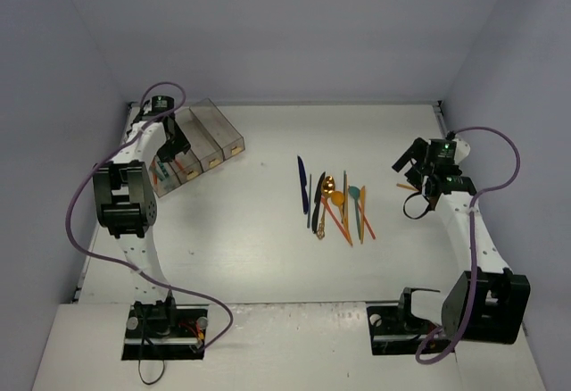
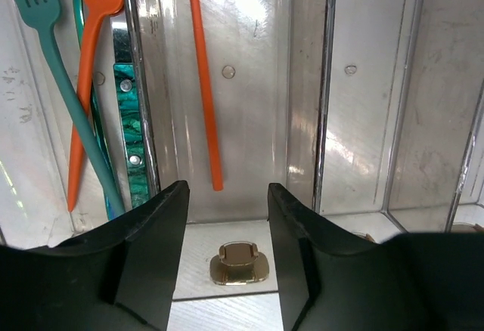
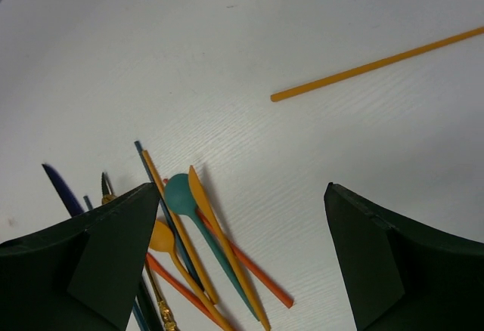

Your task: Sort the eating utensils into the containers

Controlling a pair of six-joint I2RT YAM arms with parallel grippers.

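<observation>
The containers (image 1: 203, 144) stand at the table's far left as a row of clear bins. My left gripper (image 1: 169, 159) hangs over them, open, nothing between its jaws. In the left wrist view the left gripper (image 2: 227, 195) looks down on a tan label (image 2: 240, 261). An orange stick (image 2: 204, 81) lies loose in the second bin. A teal fork (image 2: 53, 66) and an orange fork (image 2: 89, 66) lie in the bin to its left. More eating utensils (image 1: 335, 203) lie piled mid-table. My right gripper (image 1: 415, 186) hovers to their right, wide open and empty.
In the right wrist view the open gripper (image 3: 242, 195) sees a teal spoon (image 3: 181, 195), a yellow knife (image 3: 219, 248) and an orange spoon (image 3: 161, 236) crossing in the pile. A lone yellow-orange stick (image 3: 378, 63) lies apart from them. A dark blue knife (image 1: 302, 184) marks the pile's left side.
</observation>
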